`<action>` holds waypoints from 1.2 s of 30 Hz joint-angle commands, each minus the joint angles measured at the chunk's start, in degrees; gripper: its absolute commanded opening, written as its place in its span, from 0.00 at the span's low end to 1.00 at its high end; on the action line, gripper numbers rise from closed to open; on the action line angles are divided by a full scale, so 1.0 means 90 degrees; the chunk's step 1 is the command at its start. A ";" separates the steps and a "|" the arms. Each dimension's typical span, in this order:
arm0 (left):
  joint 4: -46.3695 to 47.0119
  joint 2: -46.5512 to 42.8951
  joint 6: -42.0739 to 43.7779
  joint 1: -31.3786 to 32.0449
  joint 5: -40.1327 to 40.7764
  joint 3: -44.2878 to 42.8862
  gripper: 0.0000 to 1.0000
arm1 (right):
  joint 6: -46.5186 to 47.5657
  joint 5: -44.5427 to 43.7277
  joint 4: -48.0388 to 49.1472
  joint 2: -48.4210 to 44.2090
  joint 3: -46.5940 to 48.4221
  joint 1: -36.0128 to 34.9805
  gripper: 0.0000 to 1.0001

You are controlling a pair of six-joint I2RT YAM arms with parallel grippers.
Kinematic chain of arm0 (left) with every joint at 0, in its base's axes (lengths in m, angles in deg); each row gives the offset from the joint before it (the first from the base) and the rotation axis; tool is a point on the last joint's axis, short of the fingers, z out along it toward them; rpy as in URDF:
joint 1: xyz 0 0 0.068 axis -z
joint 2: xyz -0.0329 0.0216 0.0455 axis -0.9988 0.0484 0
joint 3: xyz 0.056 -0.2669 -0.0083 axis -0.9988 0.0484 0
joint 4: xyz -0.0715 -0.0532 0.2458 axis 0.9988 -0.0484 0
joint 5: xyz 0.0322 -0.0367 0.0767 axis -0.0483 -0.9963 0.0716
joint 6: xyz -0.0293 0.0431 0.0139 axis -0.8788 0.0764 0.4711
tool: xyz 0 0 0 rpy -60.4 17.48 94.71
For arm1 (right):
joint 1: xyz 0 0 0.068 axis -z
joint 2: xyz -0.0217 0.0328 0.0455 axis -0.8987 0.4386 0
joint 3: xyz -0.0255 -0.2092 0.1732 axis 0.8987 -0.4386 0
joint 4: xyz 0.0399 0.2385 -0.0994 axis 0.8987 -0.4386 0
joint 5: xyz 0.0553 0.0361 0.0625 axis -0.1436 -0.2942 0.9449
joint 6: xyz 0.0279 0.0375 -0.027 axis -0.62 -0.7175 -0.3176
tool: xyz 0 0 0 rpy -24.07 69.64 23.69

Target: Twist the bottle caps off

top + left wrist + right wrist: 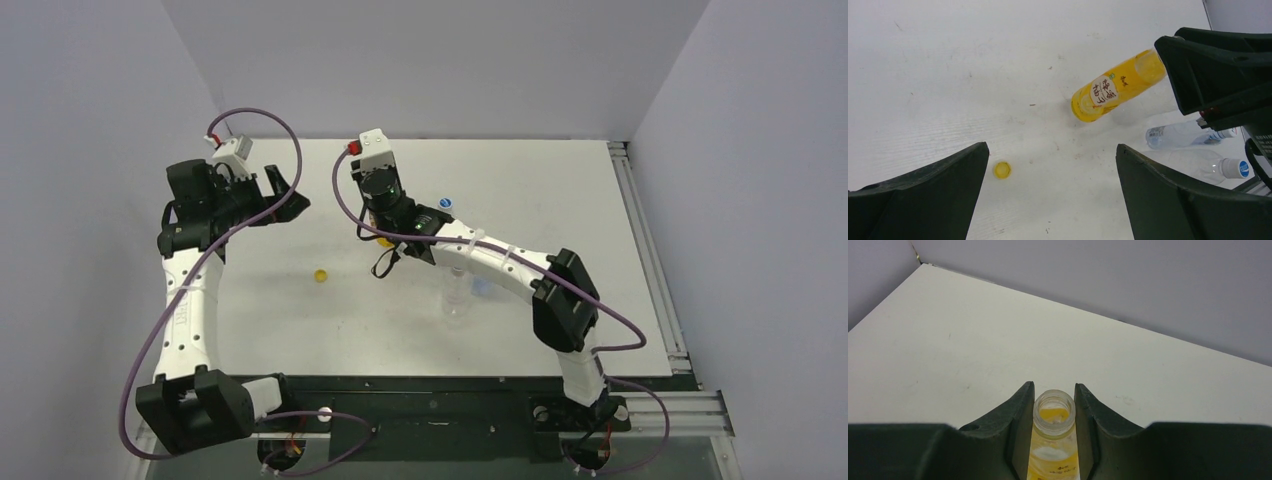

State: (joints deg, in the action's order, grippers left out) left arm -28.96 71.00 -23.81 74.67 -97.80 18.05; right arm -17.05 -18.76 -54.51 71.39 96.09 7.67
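Observation:
My right gripper [1054, 407] is shut on the neck of the yellow-orange bottle [1055, 460], whose mouth is open with no cap on it. In the left wrist view this bottle [1115, 92] hangs tilted with its base towards the table. The yellow cap [321, 274] lies loose on the table between the arms and also shows as the yellow cap [1002, 170] by my left finger. My left gripper [1050, 150] is open and holds nothing; it hovers at the table's left [292, 198]. Two clear bottles [1178, 135] [1215, 167] keep their blue-topped white caps [1243, 168].
A clear bottle with a blue-topped cap [445, 203] is just behind the right forearm. Another clear bottle [457, 297] shows under that arm, with a bluish patch [481, 287] beside it. Grey walls close the table's back and sides, and a metal rail [650, 260] runs along its right edge.

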 commanded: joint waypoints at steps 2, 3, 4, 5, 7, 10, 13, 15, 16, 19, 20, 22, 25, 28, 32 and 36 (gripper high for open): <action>0.0037 -0.0171 0.0157 -0.0021 0.0304 -0.0056 0.97 | -0.0078 -0.0315 0.1366 0.0419 0.0576 0.0144 0.00; -0.0005 -0.0151 0.0212 -0.0026 0.0333 -0.0066 0.96 | -0.0076 -0.0346 0.1485 0.0474 0.0560 0.0166 0.00; -0.0078 -0.0141 0.0327 -0.0033 0.0340 -0.0088 0.96 | -0.0055 -0.0377 0.1769 0.0588 0.0523 0.0174 0.00; -0.0106 -0.0129 0.0380 -0.0034 0.0342 -0.0092 0.96 | -0.0055 -0.0418 0.2033 0.0651 0.0504 0.0205 0.00; -0.0170 -0.0107 0.0510 -0.0024 0.0324 -0.0117 0.97 | -0.0096 -0.0473 0.2428 0.0822 0.0445 0.0227 0.00; -0.0252 -0.0085 0.0584 -0.0024 0.0254 -0.0190 0.97 | -0.0184 -0.0546 0.2646 0.1155 0.0503 0.0258 0.00; -0.0214 -0.0096 0.0599 -0.0021 0.0198 -0.0238 0.97 | -0.0274 -0.0620 0.2465 0.1425 0.0752 0.0262 0.00; -0.0184 -0.0105 0.0599 -0.0022 0.0165 -0.0254 0.97 | -0.0294 -0.0623 0.2423 0.1536 0.0758 0.0261 0.00; -0.0184 -0.0103 0.0599 -0.0021 0.0137 -0.0267 0.97 | -0.0297 -0.0609 0.2409 0.1574 0.0753 0.0261 0.00; -0.0192 -0.0071 0.0586 -0.0030 0.0099 -0.0292 0.97 | -0.0299 -0.0609 0.2340 0.1620 0.0683 0.0270 0.00; -0.0188 -0.0060 0.0578 -0.0031 0.0082 -0.0291 0.97 | -0.0304 -0.0586 0.2338 0.1621 0.0657 0.0271 0.00; -0.0182 -0.0050 0.0562 -0.0031 0.0064 -0.0298 0.97 | -0.0308 -0.0549 0.2232 0.1638 0.0621 0.0271 0.00; -0.0174 -0.0086 0.0551 -0.0033 0.0050 -0.0307 0.97 | -0.0338 -0.0497 0.2121 0.1612 0.0531 0.0262 0.00; -0.0154 -0.0151 0.0550 -0.0036 0.0059 -0.0308 0.97 | -0.0276 -0.0353 0.1919 0.1581 0.0500 0.0256 0.04; -0.0126 -0.0206 0.0578 -0.0031 0.0087 -0.0351 0.97 | -0.0206 -0.0165 0.1621 0.1511 0.0523 0.0243 0.22; -0.0093 -0.0209 0.0580 -0.0033 0.0095 -0.0332 0.96 | 0.0038 -0.0114 0.1548 0.1468 0.0510 0.0178 0.33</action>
State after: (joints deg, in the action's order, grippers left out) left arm -31.19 70.69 -19.26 74.69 -96.19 17.92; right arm -18.53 -21.47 -36.05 86.36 100.51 9.62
